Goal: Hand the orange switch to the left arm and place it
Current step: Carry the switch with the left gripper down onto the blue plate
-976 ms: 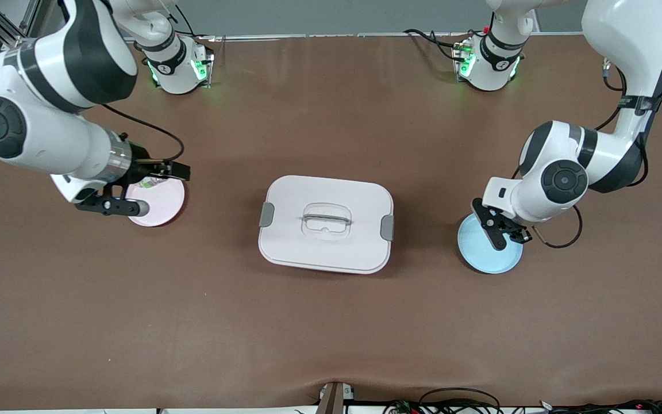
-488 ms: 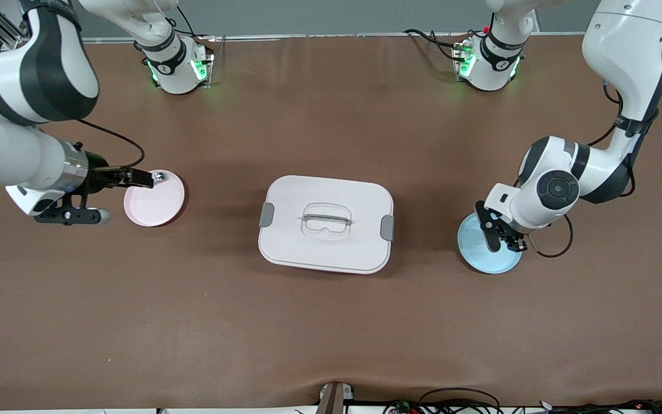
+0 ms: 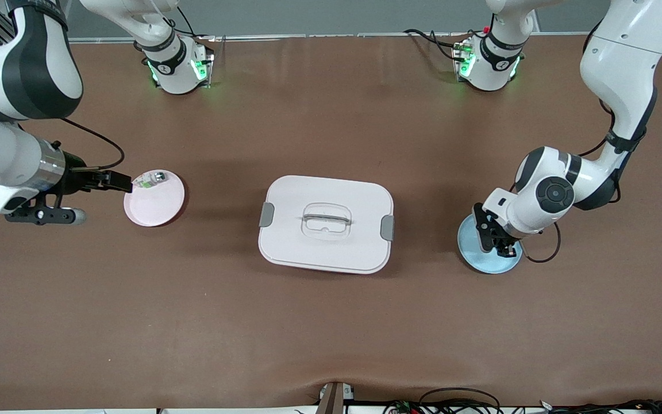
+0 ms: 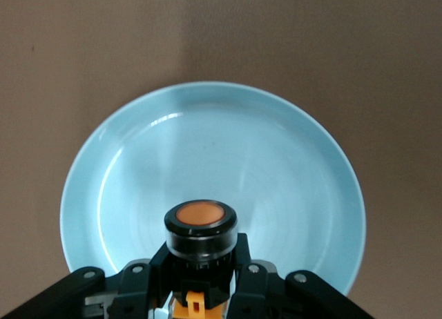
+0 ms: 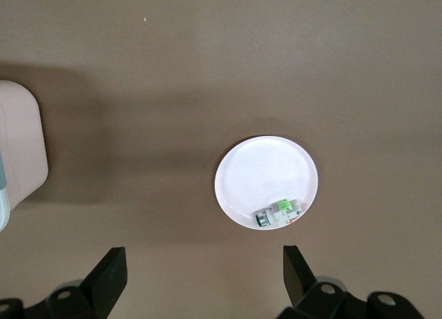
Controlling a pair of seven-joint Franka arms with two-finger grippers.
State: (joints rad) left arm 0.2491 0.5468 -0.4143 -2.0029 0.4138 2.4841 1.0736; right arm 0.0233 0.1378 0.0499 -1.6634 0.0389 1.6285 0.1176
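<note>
At the right of the front view, the left gripper hangs low over the blue plate and is clamped on the orange switch; the arm's wrist hides the switch from the front camera, and only the left wrist view shows its black collar and orange cap, with its lower body cut off by the frame edge. Centre frame, the box sits shut on the bench. At the left edge, the right gripper stands with its jaws spread wide and nothing between them, up beside the pink plate. A green-and-silver part lies near that plate's rim, its markings too small to read
</note>
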